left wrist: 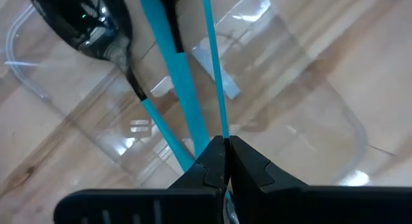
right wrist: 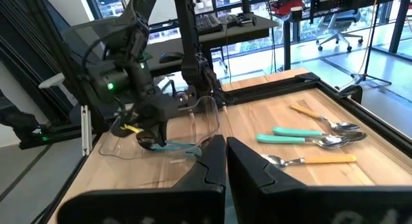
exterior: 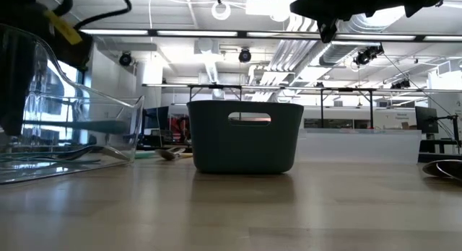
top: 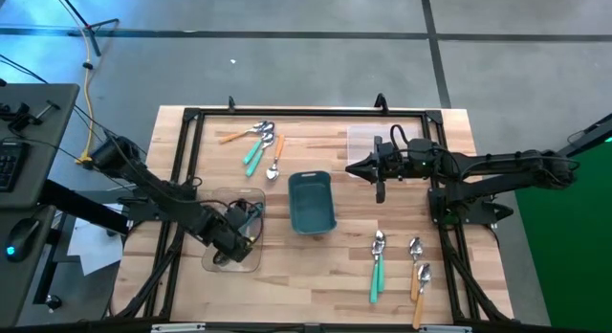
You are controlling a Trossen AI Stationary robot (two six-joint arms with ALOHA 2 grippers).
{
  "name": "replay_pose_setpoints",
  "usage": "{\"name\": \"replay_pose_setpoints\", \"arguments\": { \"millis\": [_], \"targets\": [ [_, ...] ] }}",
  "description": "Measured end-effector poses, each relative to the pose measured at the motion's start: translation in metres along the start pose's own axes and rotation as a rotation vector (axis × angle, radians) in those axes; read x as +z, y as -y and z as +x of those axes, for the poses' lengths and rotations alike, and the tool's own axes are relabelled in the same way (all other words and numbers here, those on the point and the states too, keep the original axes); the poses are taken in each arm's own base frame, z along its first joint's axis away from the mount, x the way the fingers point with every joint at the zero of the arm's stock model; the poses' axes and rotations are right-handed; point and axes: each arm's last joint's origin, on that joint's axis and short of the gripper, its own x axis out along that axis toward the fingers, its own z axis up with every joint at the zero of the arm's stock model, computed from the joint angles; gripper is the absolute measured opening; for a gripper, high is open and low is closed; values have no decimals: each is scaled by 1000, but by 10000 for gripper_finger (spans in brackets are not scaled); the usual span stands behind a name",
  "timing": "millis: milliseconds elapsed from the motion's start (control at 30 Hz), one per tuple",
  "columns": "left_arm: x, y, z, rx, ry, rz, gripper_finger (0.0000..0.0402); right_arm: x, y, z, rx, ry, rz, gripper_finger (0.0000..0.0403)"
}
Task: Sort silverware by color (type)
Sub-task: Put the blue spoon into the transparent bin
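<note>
My left gripper [top: 239, 228] points down into a clear plastic tray [top: 234, 263] at the table's near left, shut on a teal-handled spoon [left wrist: 215, 82]. Two more teal-handled spoons [left wrist: 103, 34] lie on the tray's floor [left wrist: 302, 114]. My right gripper [top: 354, 169] hovers shut and holding nothing over the table's far right. Orange-handled and teal-handled spoons [top: 258, 142] lie on the wood at the far left, and more spoons [top: 397, 266] lie at the near right. My left gripper pinches the thin teal handle [left wrist: 223, 130] of one spoon between its two fingertips [left wrist: 248, 161]. The fingers come from above and point down, across the handle. The spoon reaches sideways from the fingertips, about level in the tray; its bowl is out of the picture.
A teal bin [top: 311, 201] stands mid-table between the arms. A second clear tray [top: 368, 142] lies under my right gripper at the far right. A black frame [top: 306, 113] runs around the tabletop. Bare wood lies in front of the bin.
</note>
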Motion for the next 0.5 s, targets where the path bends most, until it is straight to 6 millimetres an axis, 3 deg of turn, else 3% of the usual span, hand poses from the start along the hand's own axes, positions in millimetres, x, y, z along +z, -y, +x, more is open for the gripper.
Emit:
{"name": "replay_pose_setpoints", "arguments": {
  "millis": [500],
  "targets": [
    [4, 5, 26, 86, -36, -41, 1, 0, 0, 0, -2, -5, -3, 0]
  ]
}}
